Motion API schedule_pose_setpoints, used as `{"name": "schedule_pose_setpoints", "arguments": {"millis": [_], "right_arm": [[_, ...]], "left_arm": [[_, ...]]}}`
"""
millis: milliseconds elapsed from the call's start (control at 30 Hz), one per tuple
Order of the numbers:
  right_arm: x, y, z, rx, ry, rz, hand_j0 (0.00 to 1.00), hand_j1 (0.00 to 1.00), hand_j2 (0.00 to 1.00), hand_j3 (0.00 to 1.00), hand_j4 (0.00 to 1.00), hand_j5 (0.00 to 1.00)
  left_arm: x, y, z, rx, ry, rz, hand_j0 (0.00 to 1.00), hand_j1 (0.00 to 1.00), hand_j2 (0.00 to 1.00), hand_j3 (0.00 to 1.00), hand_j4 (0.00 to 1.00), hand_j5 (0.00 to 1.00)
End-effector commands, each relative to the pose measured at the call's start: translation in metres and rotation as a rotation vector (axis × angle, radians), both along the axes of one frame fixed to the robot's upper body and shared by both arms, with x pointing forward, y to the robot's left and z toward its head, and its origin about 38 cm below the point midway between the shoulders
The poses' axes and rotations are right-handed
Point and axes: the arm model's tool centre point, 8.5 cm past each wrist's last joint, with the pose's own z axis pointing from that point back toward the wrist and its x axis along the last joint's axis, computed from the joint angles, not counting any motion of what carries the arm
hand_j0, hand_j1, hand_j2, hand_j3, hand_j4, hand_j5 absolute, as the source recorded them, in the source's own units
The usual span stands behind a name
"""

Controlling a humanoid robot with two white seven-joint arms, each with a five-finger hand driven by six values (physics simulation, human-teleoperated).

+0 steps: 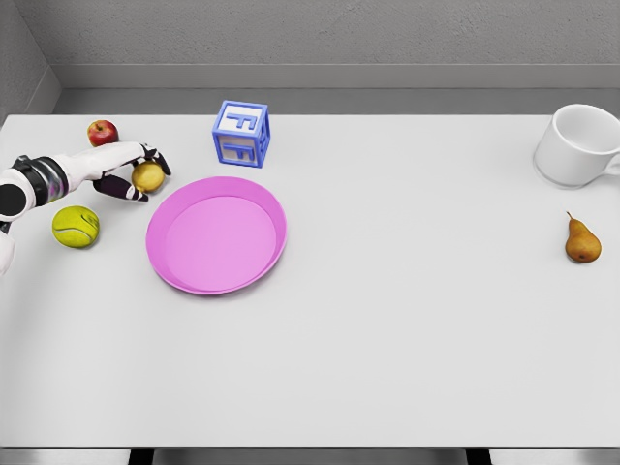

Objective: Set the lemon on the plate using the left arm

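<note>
White table (387,368): left hand (121,170) reaches rightward, fingers (155,160) curled around lemon (147,177).

Views: 1, head camera only
Facing: looking steeply down across the table (407,368) toward the back wall (320,34)

Yellow lemon (147,177) left of plate, off it; pink round plate (184,264) flat on table, empty.

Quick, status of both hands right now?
Left robot hand: fingers closed around the lemon, left of the plate.
Right robot hand: not in view.
</note>
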Motion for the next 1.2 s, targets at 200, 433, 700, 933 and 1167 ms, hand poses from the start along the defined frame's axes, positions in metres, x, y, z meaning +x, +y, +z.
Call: {"name": "schedule_pose_setpoints", "arguments": {"millis": [200, 433, 700, 933, 1167], "right_arm": [[0.001, 0.000, 0.000, 0.000, -0.002, 0.000, 1.00, 1.00, 1.00, 1.00, 1.00, 1.00], [0.001, 0.000, 0.000, 0.000, 0.000, -0.001, 1.00, 1.00, 1.00, 1.00, 1.00, 1.00], [0.001, 0.000, 0.000, 0.000, 0.000, -0.001, 1.00, 1.00, 1.00, 1.00, 1.00, 1.00], [0.000, 0.000, 0.000, 0.000, 0.001, -0.001, 1.00, 1.00, 1.00, 1.00, 1.00, 1.00], [0.000, 0.000, 0.000, 0.000, 0.000, -0.001, 1.00, 1.00, 1.00, 1.00, 1.00, 1.00]], "left_arm": [[-0.001, 0.000, 0.001, -0.038, -0.004, 0.002, 0.52, 0.52, 0.52, 0.52, 0.52, 0.52], [-0.001, -0.001, 0.004, -0.043, -0.011, -0.003, 0.51, 0.51, 0.51, 0.51, 0.51, 0.51], [0.000, 0.002, 0.010, -0.038, -0.024, -0.004, 0.50, 0.50, 0.50, 0.50, 0.50, 0.50], [0.000, -0.003, 0.013, -0.039, -0.039, -0.021, 0.49, 0.49, 0.49, 0.49, 0.49, 0.49], [-0.002, -0.006, 0.018, -0.070, -0.051, -0.035, 0.48, 0.48, 0.48, 0.48, 0.48, 0.48]]}}
